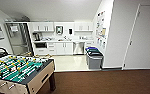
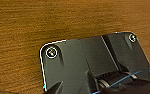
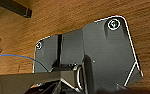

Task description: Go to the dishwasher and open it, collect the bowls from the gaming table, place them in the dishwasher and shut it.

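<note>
1. Dishwasher (image 1: pixel 78 47): steel front under the far kitchen worktop (image 1: pixel 63 40), door looks closed. Opening not done, I'd say.
2. Gaming table (image 1: pixel 18 71): near left, well apart from the dishwasher. Can't make out bowls on it.
3. Bins (image 1: pixel 94 58) stand right of the tiled floor.
4. Tool state, both arms: cannot tell; wrist views give brown wood grain (image 2: pixel 28 27).
5. Judgement: nearly everything left.

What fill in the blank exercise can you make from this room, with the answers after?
1. The gaming table has a ____ playing field.
2. The dishwasher door is ____.
3. The bins stand on the ____ tiled floor, beside the wall.
4. Nearest the camera, the floor is ____.

Answers: green; closed; light; brown
</note>
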### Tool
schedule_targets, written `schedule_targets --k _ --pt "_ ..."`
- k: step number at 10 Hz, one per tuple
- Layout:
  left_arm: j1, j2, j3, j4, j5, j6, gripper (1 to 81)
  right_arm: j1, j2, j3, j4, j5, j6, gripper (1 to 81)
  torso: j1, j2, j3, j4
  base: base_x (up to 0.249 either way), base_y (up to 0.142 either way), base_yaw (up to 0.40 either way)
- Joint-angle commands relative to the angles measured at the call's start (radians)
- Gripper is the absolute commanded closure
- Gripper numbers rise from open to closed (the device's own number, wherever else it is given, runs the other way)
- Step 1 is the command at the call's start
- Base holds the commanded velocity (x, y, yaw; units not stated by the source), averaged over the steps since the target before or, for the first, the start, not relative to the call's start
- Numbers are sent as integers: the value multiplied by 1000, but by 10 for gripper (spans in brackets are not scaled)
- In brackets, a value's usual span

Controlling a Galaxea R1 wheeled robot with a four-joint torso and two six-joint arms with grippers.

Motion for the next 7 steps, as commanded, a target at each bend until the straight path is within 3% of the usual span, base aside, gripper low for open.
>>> schedule_targets --k 1,7 --pt "-59 -19 6 -4 42 -2 10 38 -19 7 2 -41 3 10 0 0 0 0 0 0 0" --pt "-51 -19 6 -1 42 0 10 33 -4 -20 6 -41 3 10 -1 0 0 0 86 0 0"
